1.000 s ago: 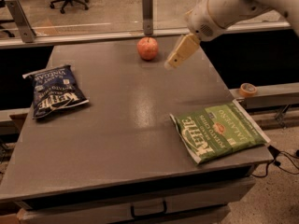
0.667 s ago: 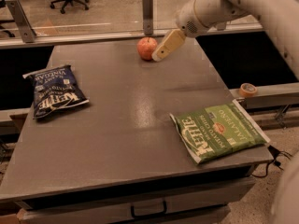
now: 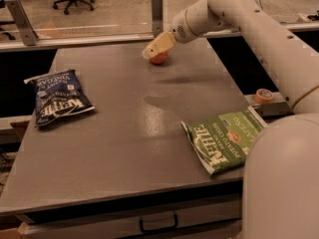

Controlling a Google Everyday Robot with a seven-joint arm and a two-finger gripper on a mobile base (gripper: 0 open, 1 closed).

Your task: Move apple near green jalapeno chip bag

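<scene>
Left on the bench (image 3: pixel 124 148): dark blue chip bag (image 3: pixel 57 97), lying flat, off the likely transfer route and not to be disturbed. Far centre: apple (image 3: pixel 160 59) near the far edge, well apart from its target. Directly over it: end effector (image 3: pixel 152 49), angled down and left as for a grasp; fully open. Near right: green jalapeno chip bag (image 3: pixel 224 139), flat at the bench corner, with bare surface to its left suitable for set-down.

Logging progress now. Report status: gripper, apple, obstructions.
Gripper at apple, far edge of table, partly covering it. Apple far from green jalapeno chip bag, near right. Nothing between them; blue chip bag far left.
</scene>
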